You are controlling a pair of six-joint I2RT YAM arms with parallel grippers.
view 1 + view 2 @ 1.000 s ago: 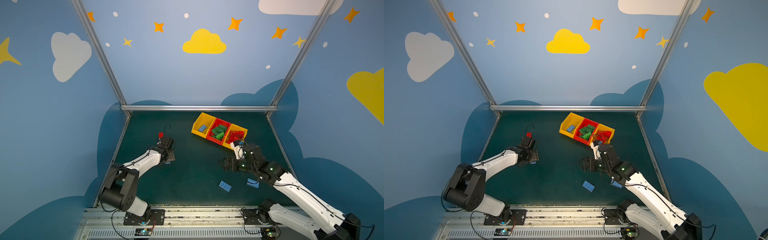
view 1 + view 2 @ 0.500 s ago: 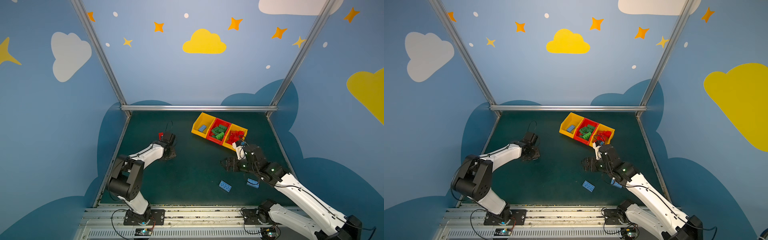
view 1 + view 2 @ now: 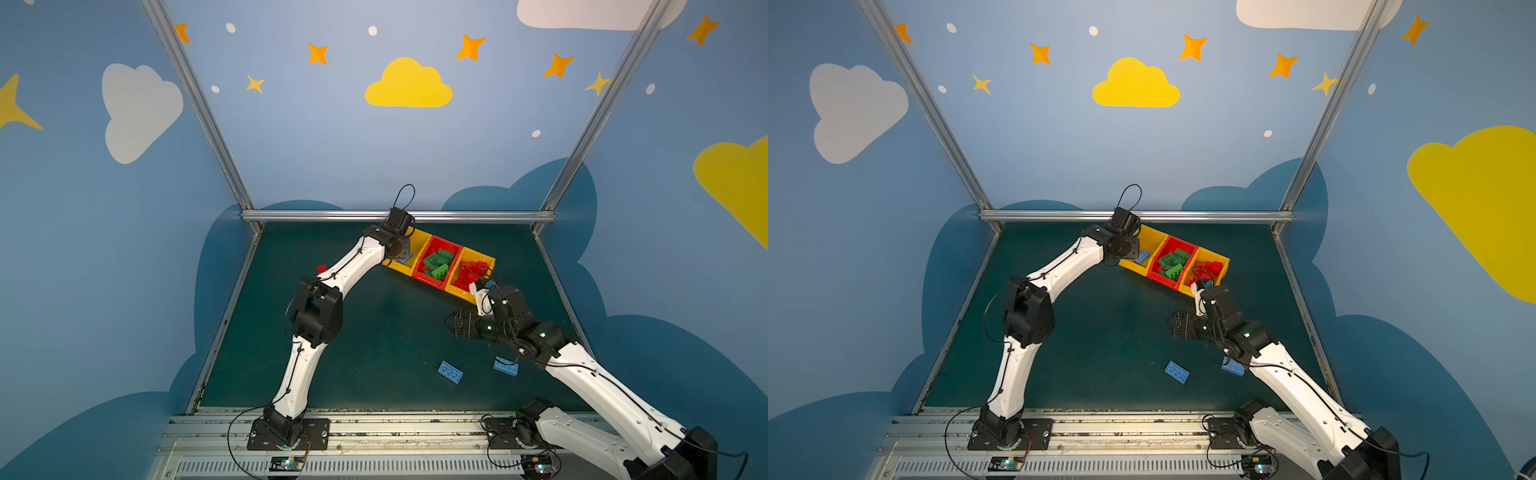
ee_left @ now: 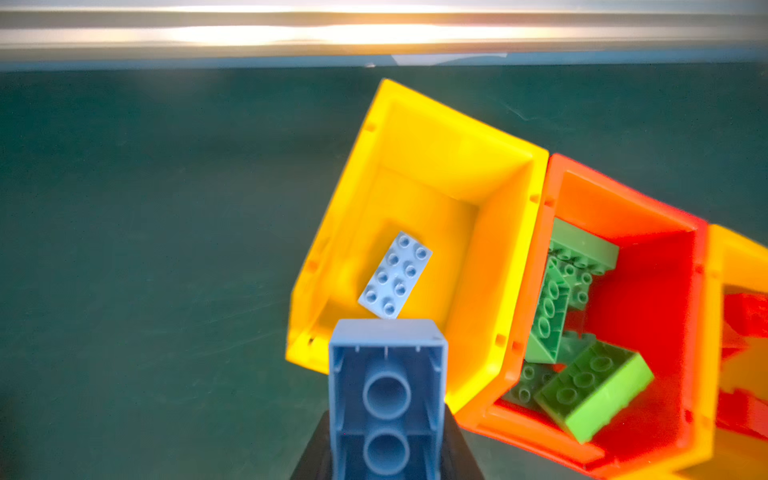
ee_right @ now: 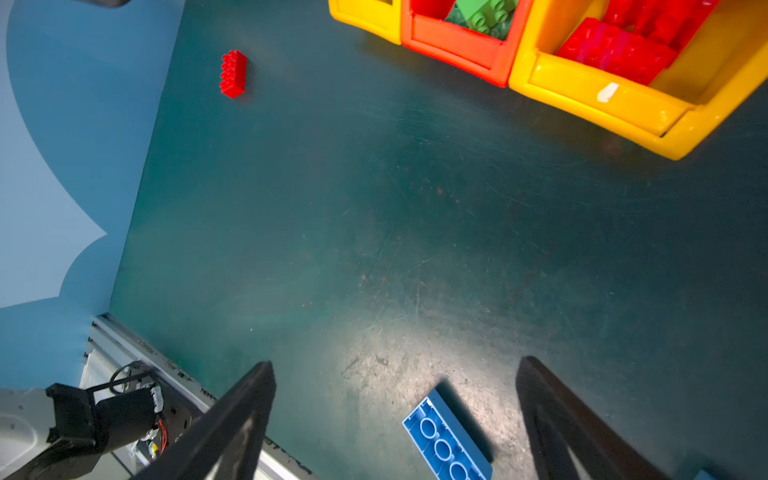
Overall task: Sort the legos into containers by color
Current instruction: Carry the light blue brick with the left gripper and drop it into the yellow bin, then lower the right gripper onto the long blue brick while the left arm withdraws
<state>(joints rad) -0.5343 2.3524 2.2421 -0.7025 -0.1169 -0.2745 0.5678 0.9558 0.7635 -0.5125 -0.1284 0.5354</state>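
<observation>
In a top view the left gripper [image 3: 400, 250] hung over the yellow bin [image 3: 419, 240] adjoining the red bin [image 3: 433, 281]. Left wrist: it pinched a light blue brick [image 4: 386, 374] above that bin's lip; delivery seemed underway, release next. Right wrist: the right gripper [image 5: 397, 365], spread, faced a blue brick [image 5: 446, 442] on open mat [image 5: 415, 208].

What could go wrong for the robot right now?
1. The blue brick held by the left gripper hangs near the yellow bin's low front edge; dropped now, it might bounce out.
2. The red bin of green bricks sits right beside it, so a small drift could mix colors.
3. A red brick lies close beside the left arm and might get knocked.
</observation>
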